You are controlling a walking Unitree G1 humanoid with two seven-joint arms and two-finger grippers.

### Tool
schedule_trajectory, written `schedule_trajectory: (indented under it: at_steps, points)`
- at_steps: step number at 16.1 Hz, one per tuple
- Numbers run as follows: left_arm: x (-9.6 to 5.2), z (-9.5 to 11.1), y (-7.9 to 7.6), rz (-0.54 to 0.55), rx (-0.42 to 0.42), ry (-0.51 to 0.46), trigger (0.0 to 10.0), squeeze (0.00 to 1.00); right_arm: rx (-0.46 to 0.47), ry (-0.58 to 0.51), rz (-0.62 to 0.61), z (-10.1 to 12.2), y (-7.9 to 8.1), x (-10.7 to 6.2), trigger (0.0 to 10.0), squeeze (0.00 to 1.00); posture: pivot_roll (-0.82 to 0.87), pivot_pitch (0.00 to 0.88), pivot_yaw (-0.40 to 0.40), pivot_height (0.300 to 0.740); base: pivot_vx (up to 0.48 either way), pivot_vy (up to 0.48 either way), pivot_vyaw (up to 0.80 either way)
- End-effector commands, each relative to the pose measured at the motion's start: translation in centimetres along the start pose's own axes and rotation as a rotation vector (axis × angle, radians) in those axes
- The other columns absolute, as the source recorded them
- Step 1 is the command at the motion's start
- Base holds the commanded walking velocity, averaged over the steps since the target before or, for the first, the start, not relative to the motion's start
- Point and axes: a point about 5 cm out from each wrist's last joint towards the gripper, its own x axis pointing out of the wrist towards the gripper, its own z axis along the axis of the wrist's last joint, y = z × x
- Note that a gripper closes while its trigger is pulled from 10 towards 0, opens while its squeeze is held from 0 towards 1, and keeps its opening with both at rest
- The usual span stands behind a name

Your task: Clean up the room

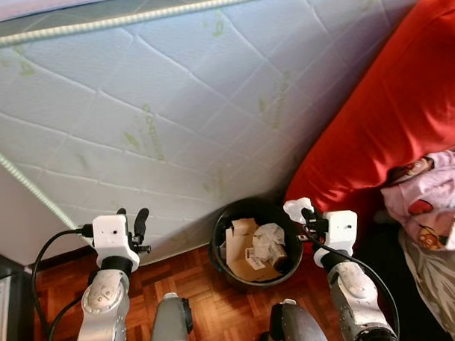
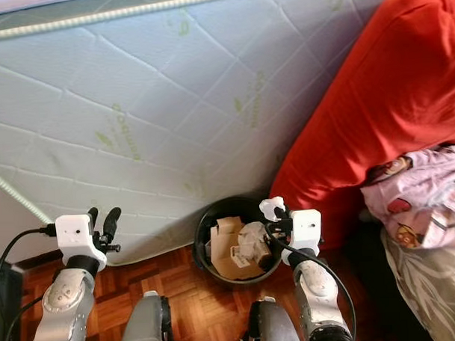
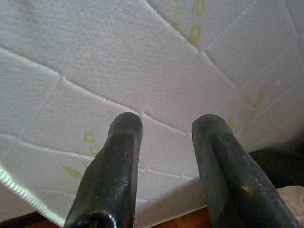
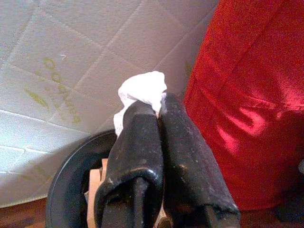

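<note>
Beside the red cushion [image 1: 390, 120] — right gripper [image 4: 159, 107] clamped on white tissue [image 4: 142, 90] above black bin [image 1: 219, 242] (left gripper [image 3: 164, 126] apart).

A crumpled white tissue [image 4: 142, 91] sits pinched above the rim of a black bin [image 1: 218, 246] holding cardboard scraps.

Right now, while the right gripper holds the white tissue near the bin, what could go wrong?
1. The right gripper pinches the crumpled tissue at the rim of the black bin, not over its middle, so on release it may drop onto the wooden floor.
2. The bin already holds cardboard scraps, so a light tissue could settle on top and roll out.
3. The red bedding hangs close by the gripper and might snag it.
</note>
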Motion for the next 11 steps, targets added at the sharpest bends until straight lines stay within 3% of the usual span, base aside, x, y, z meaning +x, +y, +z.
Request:
schedule_trajectory:
  at_steps: [1,8,11]
  points:
    - [-0.25,-0.14,0.26,0.011,-0.009,0.011,10.0,0.00,0.003,0.029,0.009,-0.55,0.08,-0.29,10.0,0.00,0.11,0.205,-0.044,0.633,0.000,0.000,0.00]
    - [-0.32,-0.08,0.33,0.010,-0.011,0.010,10.0,0.00,0.016,0.041,0.007,-0.89,0.24,-0.44,10.0,0.00,0.11,0.215,-0.044,0.633,0.000,0.000,0.00]
    - [-0.33,-0.08,0.31,0.009,-0.012,0.010,10.0,0.00,0.016,0.051,0.010,-0.99,0.29,-0.40,10.0,0.00,0.11,0.219,-0.045,0.633,0.249,0.000,0.00]
